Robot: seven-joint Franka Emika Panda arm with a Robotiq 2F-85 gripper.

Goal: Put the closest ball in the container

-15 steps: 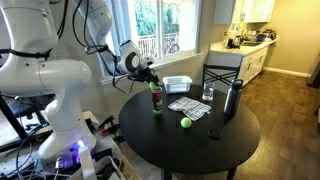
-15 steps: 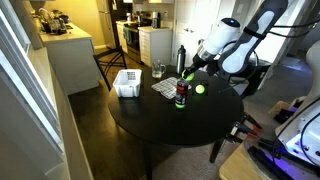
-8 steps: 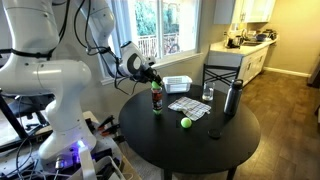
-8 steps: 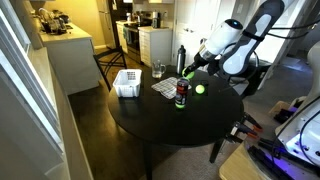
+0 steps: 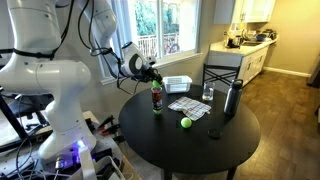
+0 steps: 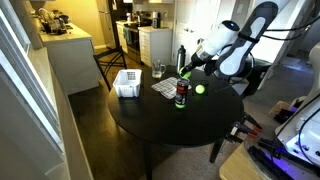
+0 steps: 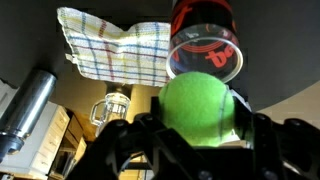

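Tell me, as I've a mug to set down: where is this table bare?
Bare: the wide stretch of table from the loose ball to the camera-side edge in an exterior view. Crowded: the window side, with can, cloth, glass, flask and white container.

The table (image 5: 170, 148) is round and black (both exterior views show it whole). Mid-frame a tall can (image 5: 156, 99) stands beside a checked cloth (image 5: 188, 105), with a green ball (image 5: 185, 123) just below. Above them are a white basket (image 5: 176, 84), a glass (image 5: 207, 95) and a dark bottle (image 5: 232, 97).
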